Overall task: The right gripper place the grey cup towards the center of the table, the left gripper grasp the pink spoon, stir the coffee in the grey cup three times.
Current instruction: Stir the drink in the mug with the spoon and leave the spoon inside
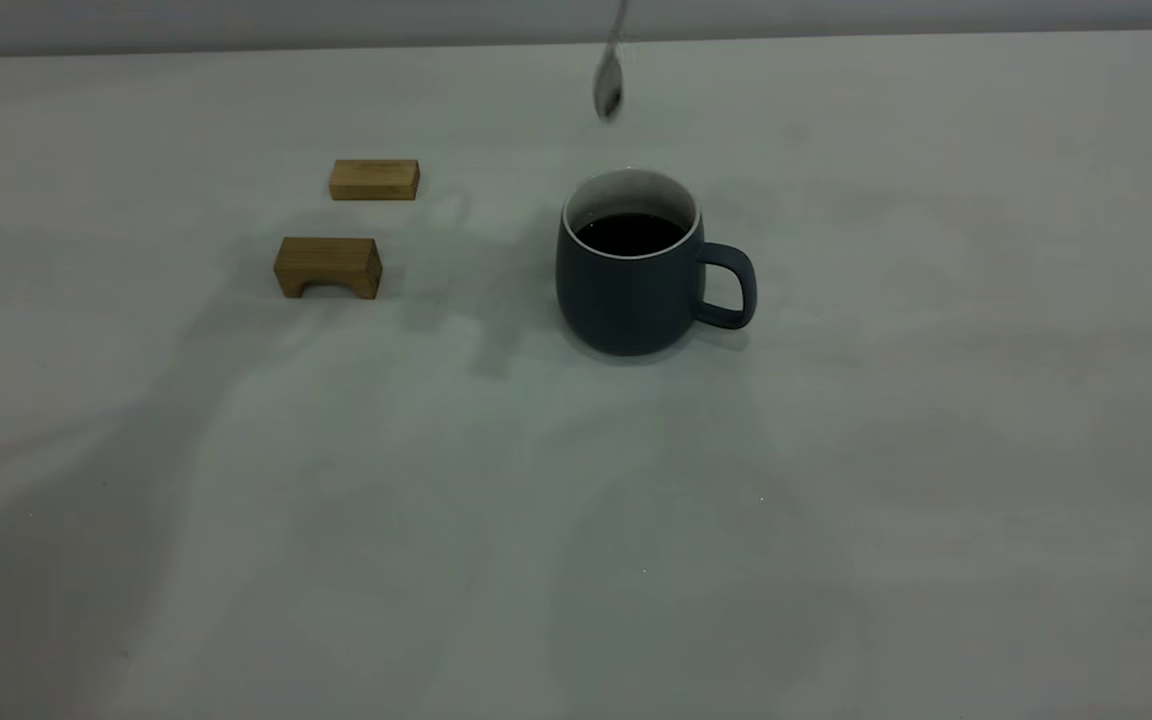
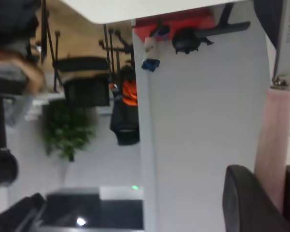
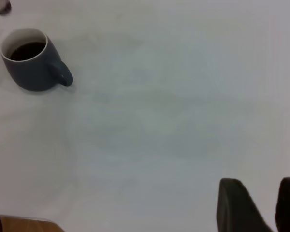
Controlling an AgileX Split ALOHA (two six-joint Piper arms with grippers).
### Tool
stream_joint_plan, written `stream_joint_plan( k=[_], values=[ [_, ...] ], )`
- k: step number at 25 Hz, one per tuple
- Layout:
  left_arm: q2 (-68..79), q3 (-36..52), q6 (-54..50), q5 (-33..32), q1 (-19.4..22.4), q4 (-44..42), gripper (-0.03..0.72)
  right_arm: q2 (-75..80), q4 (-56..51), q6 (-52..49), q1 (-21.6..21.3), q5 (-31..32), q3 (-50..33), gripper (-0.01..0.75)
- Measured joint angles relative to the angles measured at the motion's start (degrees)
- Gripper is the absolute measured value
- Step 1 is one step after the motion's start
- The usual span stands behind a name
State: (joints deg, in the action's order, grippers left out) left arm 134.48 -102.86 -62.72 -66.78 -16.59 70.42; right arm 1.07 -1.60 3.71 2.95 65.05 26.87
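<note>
The rounded dark slate-grey cup (image 1: pixel 636 268) with a loop handle stands upright near the middle of the broad light-grey matte tabletop (image 1: pixel 836 500), and nothing touches it. Its handle points to 3 o'clock in the exterior view. The flat, almost black coffee (image 1: pixel 630 233) lies inside it, below the thin white rim. So I judge the first part of the task as done: the cup is placed, and the right claw (image 3: pixel 261 205) is well apart from it. In its own wrist view the two black fingers stand with a gap between them and hold nothing.

The slim spoon with the pale pink handle (image 2: pixel 275 140) is off the tabletop. In the left wrist view the handle runs between the black fingers of the left claw (image 2: pixel 271 199), which are clamped on it. In the exterior view only the thin metal neck and the grey bowl (image 1: pixel 608 92) are visible. They hang in the air at about 12 o'clock from the cup, above its rim and not in the liquid. The grasp is therefore also done, as I judge it.

What is left is the stirring itself: the bowl must go down into the coffee and make three circles. Whether any circle is already made, the pictures cannot tell.

Two small wooden blocks, one flat (image 1: pixel 374 180) and one with an arch (image 1: pixel 328 267), lie at 9 o'clock from the cup, well apart from it.
</note>
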Motion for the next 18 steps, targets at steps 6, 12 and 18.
stream_joint_plan(
  k=[6, 12, 18],
  values=[
    [5.72, 0.0, -1.06, 1.14, -0.12, 1.65, 0.168, 0.0, 0.0, 0.0, 0.0, 0.0, 0.0, 0.238],
    [10.08, 0.0, 4.57, 7.7, -0.12, 2.08, 0.168, 0.0, 0.0, 0.0, 0.0, 0.0, 0.0, 0.238],
    [12.93, 0.0, 13.17, 7.81, -0.12, 8.43, 0.168, 0.0, 0.0, 0.0, 0.0, 0.0, 0.0, 0.238]
  ],
)
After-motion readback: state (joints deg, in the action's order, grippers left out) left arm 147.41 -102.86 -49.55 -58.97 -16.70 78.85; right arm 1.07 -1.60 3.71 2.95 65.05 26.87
